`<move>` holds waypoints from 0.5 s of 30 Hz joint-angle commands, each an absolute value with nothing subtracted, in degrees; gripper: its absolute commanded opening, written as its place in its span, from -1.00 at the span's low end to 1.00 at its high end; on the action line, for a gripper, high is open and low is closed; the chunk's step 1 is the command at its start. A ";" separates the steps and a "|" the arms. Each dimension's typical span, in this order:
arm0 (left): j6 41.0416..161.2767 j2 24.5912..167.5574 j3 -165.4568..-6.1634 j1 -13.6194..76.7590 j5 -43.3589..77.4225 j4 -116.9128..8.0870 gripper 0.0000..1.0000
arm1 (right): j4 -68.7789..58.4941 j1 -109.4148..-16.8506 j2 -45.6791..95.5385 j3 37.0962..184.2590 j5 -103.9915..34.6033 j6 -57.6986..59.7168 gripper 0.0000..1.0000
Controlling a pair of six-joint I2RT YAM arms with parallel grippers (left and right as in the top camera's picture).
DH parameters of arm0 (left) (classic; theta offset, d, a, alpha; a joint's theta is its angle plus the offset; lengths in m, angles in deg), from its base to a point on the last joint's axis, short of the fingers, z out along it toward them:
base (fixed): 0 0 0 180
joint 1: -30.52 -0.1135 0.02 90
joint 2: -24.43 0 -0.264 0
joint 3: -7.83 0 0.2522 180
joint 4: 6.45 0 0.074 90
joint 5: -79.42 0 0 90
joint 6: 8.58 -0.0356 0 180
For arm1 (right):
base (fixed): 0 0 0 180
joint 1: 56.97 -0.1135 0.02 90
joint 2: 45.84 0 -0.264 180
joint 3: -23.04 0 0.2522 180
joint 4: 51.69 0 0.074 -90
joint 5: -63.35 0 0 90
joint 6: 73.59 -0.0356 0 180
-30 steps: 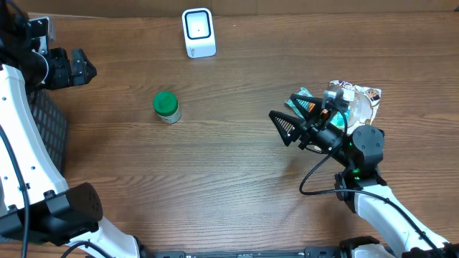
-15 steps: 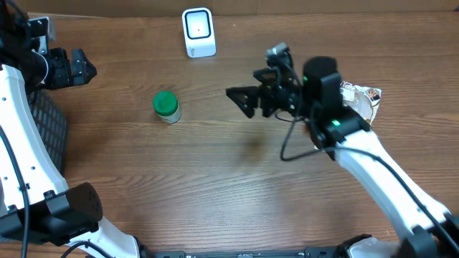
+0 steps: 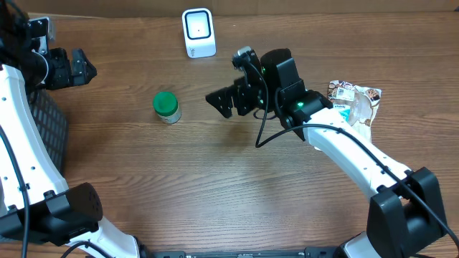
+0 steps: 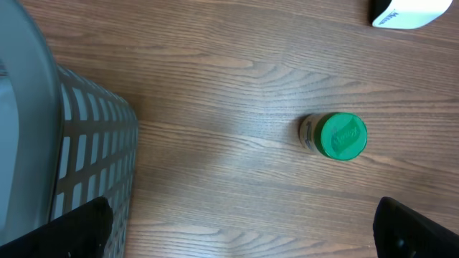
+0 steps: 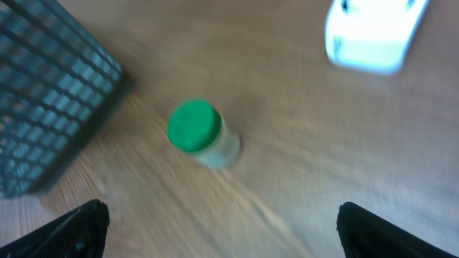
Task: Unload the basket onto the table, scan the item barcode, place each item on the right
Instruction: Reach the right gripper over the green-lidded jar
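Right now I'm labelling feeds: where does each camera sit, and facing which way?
Overhead: above the table, looking straight down; left gripper and right gripper show.
Left wrist: faces down at the green-lidded jar and basket; own fingertips in bottom corners.
Right wrist: blurred, angled down at the jar; own fingertips likewise.
All three share the jar.

Robot lab bench, mock shop checkout setup.
Wood-grain table w/ white barcode scanner, mesh basket at edge, robot arm over it.

Brown wood-grain table fills view; even light, soft shadows.
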State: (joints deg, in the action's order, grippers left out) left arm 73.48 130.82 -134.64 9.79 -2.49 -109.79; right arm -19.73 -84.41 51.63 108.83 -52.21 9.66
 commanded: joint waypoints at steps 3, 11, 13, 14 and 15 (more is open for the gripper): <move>72.41 130.07 -135.51 9.92 -2.49 -109.72 0.99 | -6.27 -81.53 51.30 109.79 -51.29 8.99 1.00; 72.41 130.07 -135.51 9.92 -2.49 -109.72 0.99 | 2.63 -83.43 51.39 112.83 -43.84 12.07 0.96; 72.41 130.07 -135.51 9.92 -2.49 -109.72 0.99 | 5.58 -86.22 52.28 118.21 -37.66 13.84 1.00; 72.41 130.07 -135.51 9.92 -2.46 -109.72 0.99 | 7.48 -88.13 53.84 123.26 -34.86 15.11 1.00; 72.41 130.07 -135.51 9.92 -2.49 -109.72 0.99 | 8.22 -88.89 54.82 125.81 -33.94 15.48 1.00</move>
